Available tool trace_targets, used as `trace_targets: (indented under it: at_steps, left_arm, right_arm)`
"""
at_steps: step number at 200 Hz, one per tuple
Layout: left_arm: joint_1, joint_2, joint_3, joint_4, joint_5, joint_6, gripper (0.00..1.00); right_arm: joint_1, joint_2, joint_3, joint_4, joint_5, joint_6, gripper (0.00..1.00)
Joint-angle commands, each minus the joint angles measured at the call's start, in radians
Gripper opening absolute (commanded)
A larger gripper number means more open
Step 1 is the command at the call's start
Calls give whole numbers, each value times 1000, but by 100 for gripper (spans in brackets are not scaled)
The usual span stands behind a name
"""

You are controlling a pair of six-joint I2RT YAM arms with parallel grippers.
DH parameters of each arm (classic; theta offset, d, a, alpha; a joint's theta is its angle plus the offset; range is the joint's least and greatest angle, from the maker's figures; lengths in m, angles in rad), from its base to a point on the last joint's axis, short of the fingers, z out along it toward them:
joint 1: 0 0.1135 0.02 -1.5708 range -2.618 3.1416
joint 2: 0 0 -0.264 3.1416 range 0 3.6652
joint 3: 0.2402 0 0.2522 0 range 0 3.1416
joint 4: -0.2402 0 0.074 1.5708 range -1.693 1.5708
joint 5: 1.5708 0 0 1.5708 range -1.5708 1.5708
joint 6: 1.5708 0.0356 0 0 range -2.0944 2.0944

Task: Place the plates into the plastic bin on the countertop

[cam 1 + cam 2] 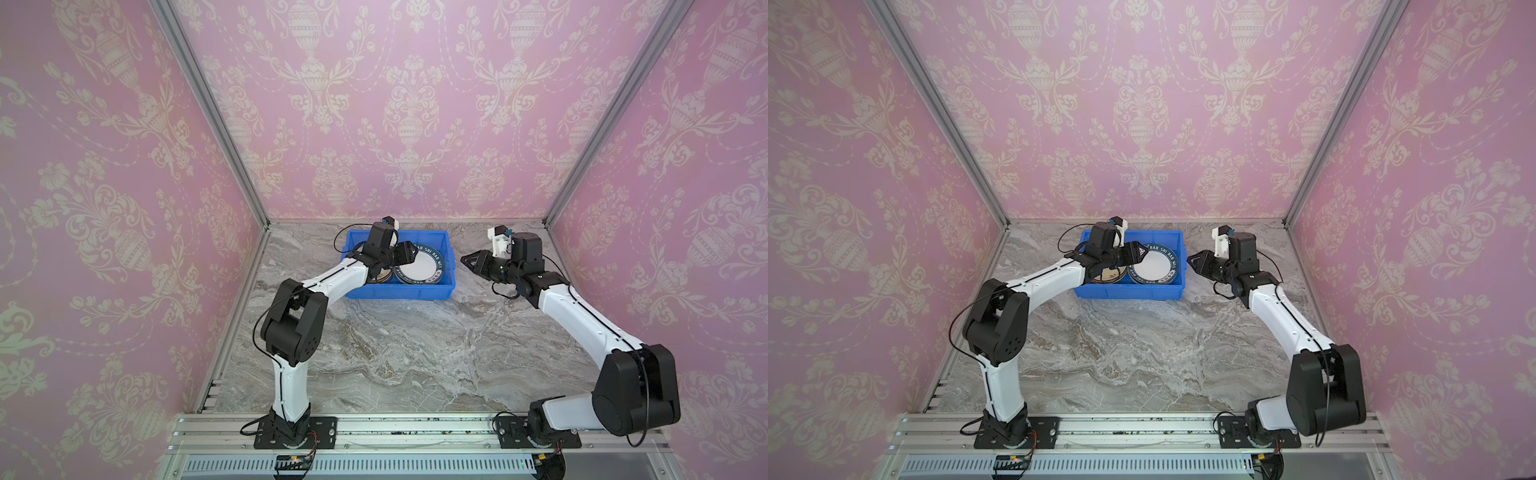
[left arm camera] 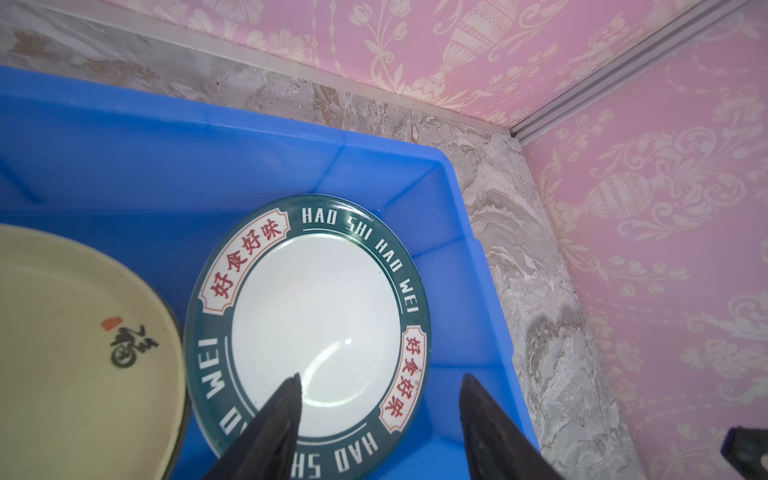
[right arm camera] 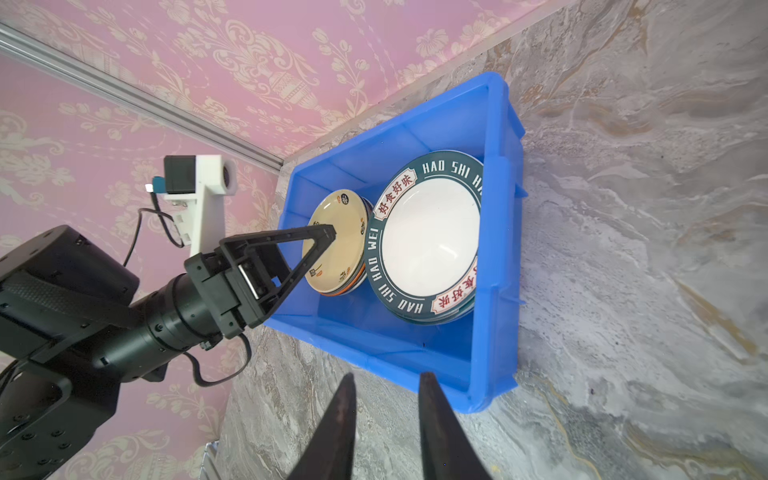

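Observation:
The blue plastic bin (image 1: 399, 296) (image 1: 1129, 293) stands at the back of the countertop (image 1: 415, 353). Two stacks of plates lie inside it. A white plate with a dark lettered rim (image 1: 422, 268) (image 2: 316, 307) (image 3: 432, 237) tops one stack. A cream plate (image 1: 1111, 273) (image 2: 62, 332) (image 3: 340, 216) tops the stack beside it, with orange and dark rims showing beneath. My left gripper (image 1: 409, 254) (image 2: 381, 376) hovers open over the bin, above the lettered plate's edge, holding nothing. My right gripper (image 1: 465, 262) (image 3: 387, 374) hangs just outside the bin's right end, jaws slightly apart and empty.
The bin sits close to the back wall, with pink patterned walls on three sides. Bare marble countertop (image 1: 1142, 365) stretches from the bin's front wall to the metal rail (image 1: 395, 428) carrying both arm bases.

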Motion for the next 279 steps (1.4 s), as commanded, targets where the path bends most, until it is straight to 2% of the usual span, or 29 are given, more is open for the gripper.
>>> trace_targets:
  at_steps: [1, 13, 18, 23, 26, 58, 70, 111, 126, 144, 159, 179, 205, 227, 260, 279]
  left_arm:
    - [0, -168, -86, 82, -54, 106, 99]
    - [0, -237, -136, 40, -133, 161, 99]
    - [0, -266, -160, 29, -171, 181, 99]
    - [0, -295, -185, 29, -201, 203, 99]
    - [0, -307, -207, 29, -223, 217, 99]
    - [0, -474, -434, 100, -444, 337, 99]
    - [0, -527, -513, 109, -496, 370, 99]
    - [0, -814, -766, 203, -567, 471, 99]
    - [4, -905, -834, 234, -642, 546, 99]
    - [28, -950, -905, 281, -730, 628, 99]
    - [82, -949, -935, 284, -733, 598, 99]
    - [160, -935, -1004, 358, -684, 550, 99]
    - [275, -905, -1072, 443, -666, 530, 99]
    - [344, -864, -1090, 494, -662, 537, 99]
    - [427, -680, -1108, 653, -649, 502, 99]
    - [447, -496, -1120, 896, -616, 528, 99]
  right_arm:
    - [-1, -82, -82, 33, 69, -93, 32]
    - [-1, -114, -127, 41, 109, -117, 60]
    - [-1, -122, -141, 38, 122, -126, 76]
    - [-1, -126, -147, 29, 137, -135, 97]
    - [0, -127, -150, 23, 144, -140, 99]
    - [1, -113, -174, 24, 199, -149, 100]
    - [2, -116, -190, 49, 248, -149, 100]
    - [33, -190, -301, 178, 419, -238, 100]
    - [39, -218, -309, 157, 483, -282, 100]
    - [39, -235, -327, 160, 561, -327, 100]
    - [39, -242, -337, 162, 601, -342, 100]
    - [39, -253, -352, 173, 622, -332, 100]
    - [39, -245, -352, 163, 599, -301, 100]
    - [41, -229, -390, 240, 575, -297, 100]
    - [46, -189, -396, 297, 580, -331, 100]
    - [50, -173, -403, 336, 586, -364, 100]
